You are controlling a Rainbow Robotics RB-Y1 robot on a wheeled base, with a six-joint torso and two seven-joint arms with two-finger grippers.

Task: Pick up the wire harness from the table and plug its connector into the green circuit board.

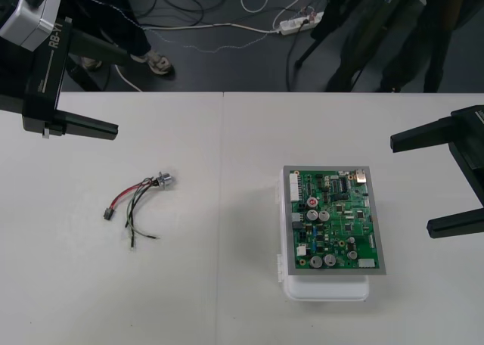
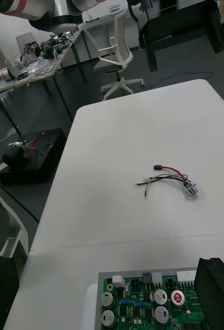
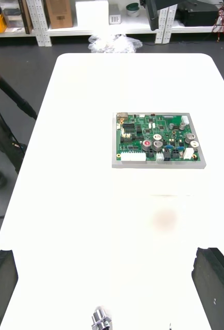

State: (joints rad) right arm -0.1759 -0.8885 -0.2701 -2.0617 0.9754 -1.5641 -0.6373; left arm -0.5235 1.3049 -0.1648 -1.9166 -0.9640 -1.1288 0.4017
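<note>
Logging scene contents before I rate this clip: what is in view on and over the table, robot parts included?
wire harness: one; red, black and green wires; lying loose on the table's left half, apart from the board
plug: one; black; harness end farther from the board
socket: one; metal; harness's other end
circuit board: one; green; right of centre, nothing plugged in from the harness
base: one; white; under the board
table: one; light
left gripper: one; black fingers, open; far left, above the harness
right gripper: one; black fingers, open; right edge, beside the board
</note>
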